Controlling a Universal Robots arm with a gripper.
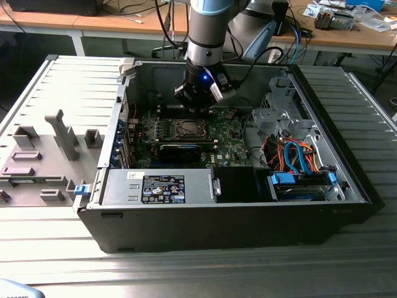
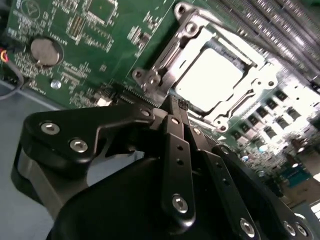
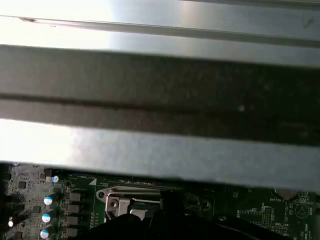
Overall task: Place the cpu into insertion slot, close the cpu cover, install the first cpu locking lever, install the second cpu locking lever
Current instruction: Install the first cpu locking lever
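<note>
Closed, or nearly so, the claw [image 2: 176, 102] hangs inside the open case [image 1: 347, 186], its black fingers [image 2: 179, 150] drawn together with nothing between them; in the second wrist view the tips sit just beside the near edge of the cover [image 2: 165, 55], though I cannot tell whether they touch it. In the exterior view the claw [image 1: 200, 107] is low over the green board [image 1: 229, 146], just beyond the slot [image 1: 187, 129]. Going from near to far in that view: the grey power unit [image 1: 158, 186] with its label lies along the near wall, with blue and orange cables [image 1: 291, 158] to the exterior view's right of it; then comes a long black card [image 1: 180, 149]; then the slot, and beyond it the arm [image 1: 208, 31] coming down from above. To the exterior view's left of the case, a grey tray [image 1: 43, 155] with upright pegs rests on the ribbed table [image 1: 186, 267]. In the second wrist view the cpu [image 2: 207, 75] lies flat in the slot [image 2: 252, 62], its pale metal top showing through the cover's window, and the cover lies down over it. A coin cell [image 2: 46, 51] sits on the board [image 2: 75, 75] well apart from the slot. In the first wrist view a corner of the cover [image 3: 120, 200] shows on the board [image 3: 250, 210], near a row of blue-topped capacitors [image 3: 47, 217], below the case wall [image 3: 160, 100].
</note>
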